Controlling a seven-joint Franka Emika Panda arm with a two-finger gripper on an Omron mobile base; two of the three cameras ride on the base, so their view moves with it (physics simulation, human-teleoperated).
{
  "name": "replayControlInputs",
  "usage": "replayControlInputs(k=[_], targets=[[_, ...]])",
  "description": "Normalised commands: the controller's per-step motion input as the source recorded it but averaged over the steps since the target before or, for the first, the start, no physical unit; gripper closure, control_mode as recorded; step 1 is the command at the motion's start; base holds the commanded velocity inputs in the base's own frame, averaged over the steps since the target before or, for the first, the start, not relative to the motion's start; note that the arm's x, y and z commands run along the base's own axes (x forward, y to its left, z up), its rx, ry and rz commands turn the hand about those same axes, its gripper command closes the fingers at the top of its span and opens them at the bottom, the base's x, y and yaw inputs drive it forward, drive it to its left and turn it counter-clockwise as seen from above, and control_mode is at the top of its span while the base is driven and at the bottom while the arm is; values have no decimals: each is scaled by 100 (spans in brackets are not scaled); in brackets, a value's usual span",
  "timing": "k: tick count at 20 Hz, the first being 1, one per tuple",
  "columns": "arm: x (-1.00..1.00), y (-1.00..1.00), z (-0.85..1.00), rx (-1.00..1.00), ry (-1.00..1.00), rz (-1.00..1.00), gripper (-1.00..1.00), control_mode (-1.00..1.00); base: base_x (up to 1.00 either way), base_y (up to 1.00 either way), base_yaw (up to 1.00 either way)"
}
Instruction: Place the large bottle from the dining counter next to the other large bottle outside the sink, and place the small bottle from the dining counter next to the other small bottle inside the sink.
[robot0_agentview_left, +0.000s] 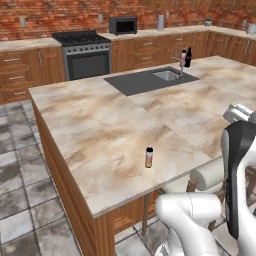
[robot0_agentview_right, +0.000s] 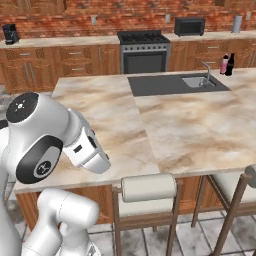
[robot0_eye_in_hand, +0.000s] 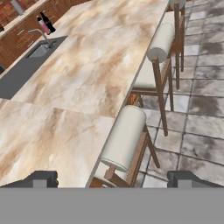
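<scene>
Small bottle standing upright near dining counter edge; large bottle beside black bottle; gripper spread wide, grasping nothing.

One tabletop of marbled stone; one sink with one tap; three bottles on show: one small pink-orange bottle near the front edge, one large pink bottle and one black bottle side by side beyond the sink; three stools along the tabletop in the hand view; one stove; one microwave; one coffee machine on the back counter; two claw fingertips, set wide apart.
</scene>
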Motion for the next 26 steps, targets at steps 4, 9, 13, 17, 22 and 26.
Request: replayControlInputs(k=[4, 9, 13, 17, 22, 26], targets=[[0, 0, 0, 0, 0, 0, -100, 100, 0, 0, 25], [0, 0, 0, 0, 0, 0, -100, 100, -1, 0, 25], [0, 0, 0, 0, 0, 0, -100, 100, -2, 0, 25], [0, 0, 0, 0, 0, 0, -100, 100, 0, 4, 25], [0, 0, 0, 0, 0, 0, -100, 100, -1, 32, 21], [0, 0, 0, 0, 0, 0, -100, 100, 3, 52, 16]])
